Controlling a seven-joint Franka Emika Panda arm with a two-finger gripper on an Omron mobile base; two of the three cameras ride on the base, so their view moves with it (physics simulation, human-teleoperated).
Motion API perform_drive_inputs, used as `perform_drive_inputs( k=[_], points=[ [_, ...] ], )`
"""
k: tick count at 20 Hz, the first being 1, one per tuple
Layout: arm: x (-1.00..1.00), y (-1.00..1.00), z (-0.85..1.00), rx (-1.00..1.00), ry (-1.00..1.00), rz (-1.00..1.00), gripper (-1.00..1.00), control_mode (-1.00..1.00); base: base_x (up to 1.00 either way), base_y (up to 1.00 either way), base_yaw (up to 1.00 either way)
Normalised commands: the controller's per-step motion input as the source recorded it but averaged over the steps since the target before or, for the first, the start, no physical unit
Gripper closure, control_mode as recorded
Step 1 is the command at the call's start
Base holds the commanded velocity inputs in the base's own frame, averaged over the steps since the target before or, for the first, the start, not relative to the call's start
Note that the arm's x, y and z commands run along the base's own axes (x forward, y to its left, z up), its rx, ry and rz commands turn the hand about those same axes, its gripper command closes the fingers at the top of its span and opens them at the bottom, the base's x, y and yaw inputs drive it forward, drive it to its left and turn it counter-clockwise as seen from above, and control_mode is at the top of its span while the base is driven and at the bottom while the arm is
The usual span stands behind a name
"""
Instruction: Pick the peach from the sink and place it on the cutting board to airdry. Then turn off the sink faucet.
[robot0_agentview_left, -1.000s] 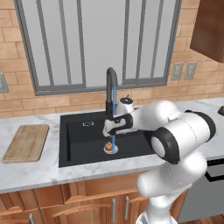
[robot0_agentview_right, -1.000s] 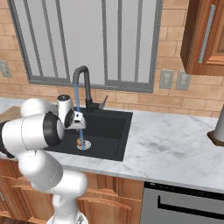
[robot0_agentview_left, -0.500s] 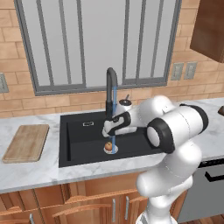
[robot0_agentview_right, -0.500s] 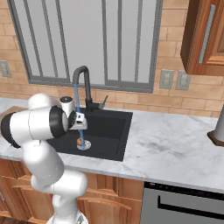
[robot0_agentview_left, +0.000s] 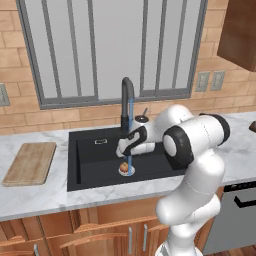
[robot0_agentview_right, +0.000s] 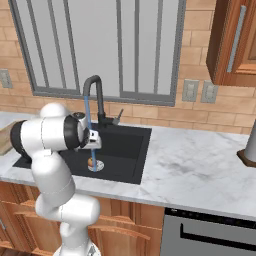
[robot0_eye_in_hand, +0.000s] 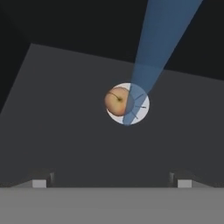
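The peach (robot0_agentview_left: 123, 166) (robot0_agentview_right: 90, 161) (robot0_eye_in_hand: 117, 100) rests on the round silver drain (robot0_eye_in_hand: 139, 105) of the black sink (robot0_agentview_left: 95, 167) (robot0_agentview_right: 127, 150). Blue water runs from the dark gooseneck sink faucet (robot0_agentview_left: 127, 97) (robot0_agentview_right: 94, 92) and lands right beside the fruit. My gripper (robot0_agentview_left: 124, 153) (robot0_agentview_right: 94, 145) (robot0_eye_in_hand: 111, 181) hangs above the peach, open, with nothing between its widely spaced fingertips. The wooden cutting board (robot0_agentview_left: 30, 162) lies on the counter left of the sink.
The faucet's slim side lever (robot0_agentview_left: 144, 112) (robot0_agentview_right: 117, 116) stands just behind my hand. Marble counter (robot0_agentview_right: 200, 170) stretches to the right, with a grey object (robot0_agentview_right: 248, 147) at its far end. A window and brick wall rise behind the sink.
My hand has shifted a little left and down, closer over the peach, and the elbow has swung upward. The peach and the water stream are as before.
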Motion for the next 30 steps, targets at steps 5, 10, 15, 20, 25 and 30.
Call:
perform_drive_inputs(
  k=[5,10,15,20,25,30],
  points=[
    [0.17,0.01,-0.21,0.0,0.0,0.0,-1.0,-1.0,0.0,0.0,0.0],
    [0.21,0.01,-0.2,0.0,0.0,0.0,-1.0,-1.0,0.0,0.0,0.0],
    [0.23,0.02,-0.19,0.0,0.0,0.0,-1.0,-1.0,0.0,0.0,0.0],
    [0.23,0.04,-0.17,-0.01,0.0,0.0,-1.0,-1.0,0.0,0.0,0.0],
    [0.14,0.05,-0.15,-0.01,0.0,0.0,-1.0,-1.0,0.0,0.0,0.0],
    [0.08,0.09,-0.22,-0.01,0.0,0.0,-1.0,-1.0,0.0,0.0,0.0]
  ],
)
